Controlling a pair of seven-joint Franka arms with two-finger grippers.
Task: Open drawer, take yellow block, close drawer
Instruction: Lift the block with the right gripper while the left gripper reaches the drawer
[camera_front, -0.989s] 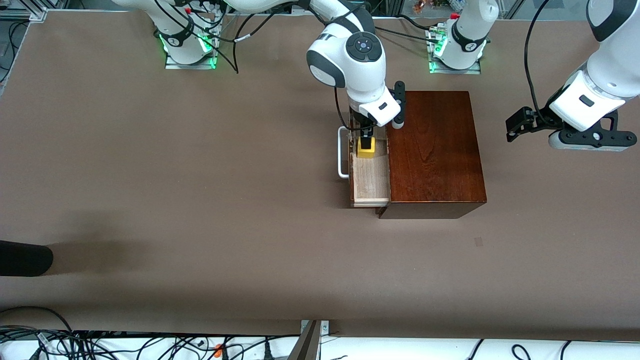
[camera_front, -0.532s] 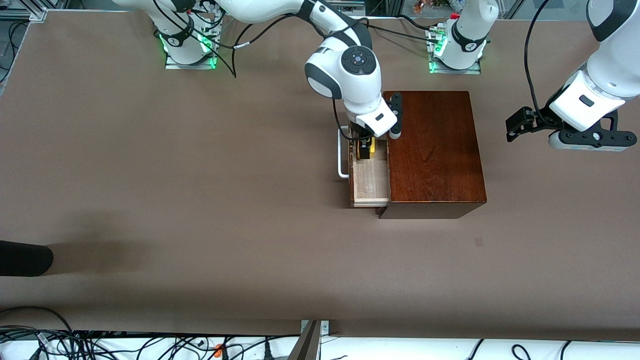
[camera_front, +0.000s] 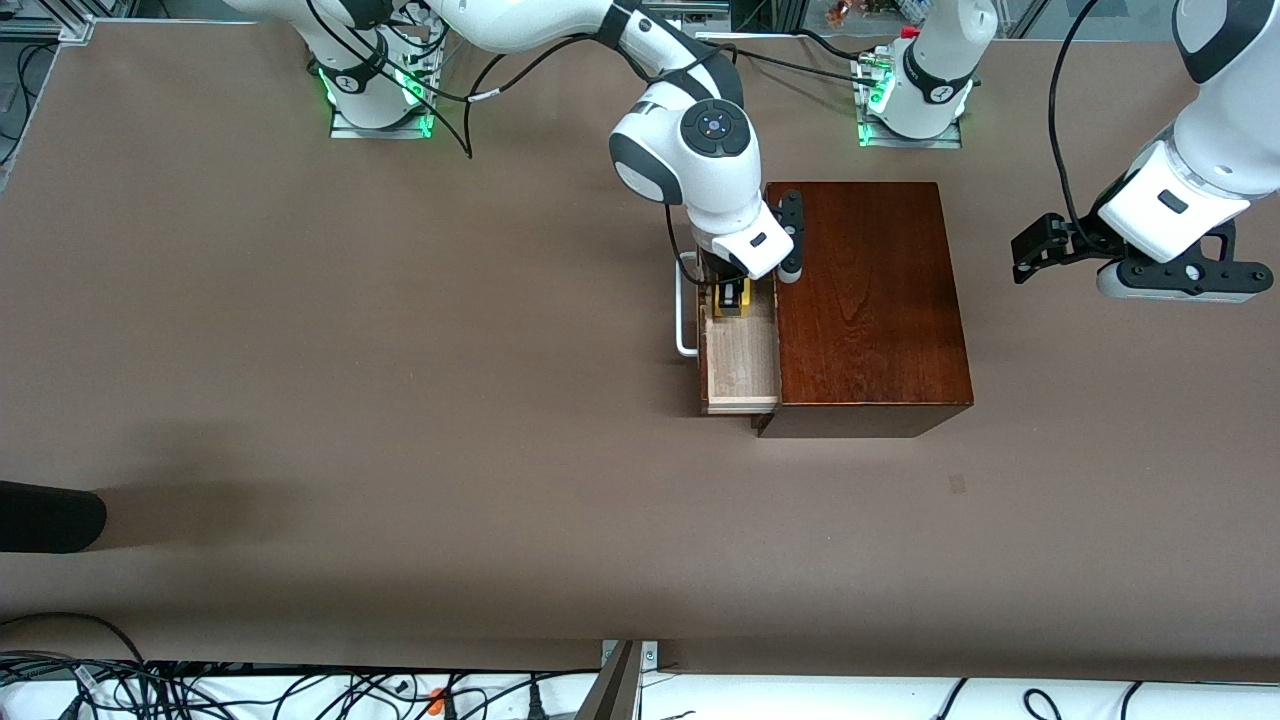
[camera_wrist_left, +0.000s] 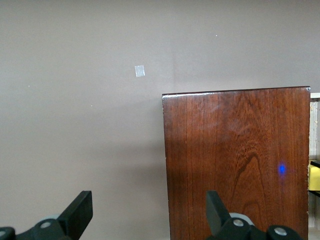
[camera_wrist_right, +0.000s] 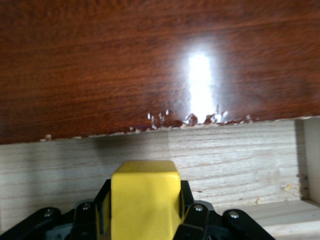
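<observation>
The yellow block (camera_wrist_right: 145, 200) is seated in the open drawer (camera_front: 741, 365), at the end farther from the front camera, and is clamped between the fingers of the right claw (camera_front: 731, 298). The drawer is drawn out of the dark wood box (camera_front: 865, 300). The left claw (camera_wrist_left: 147, 215) is held spread apart above the table (camera_front: 400, 400), waiting beside the box.
</observation>
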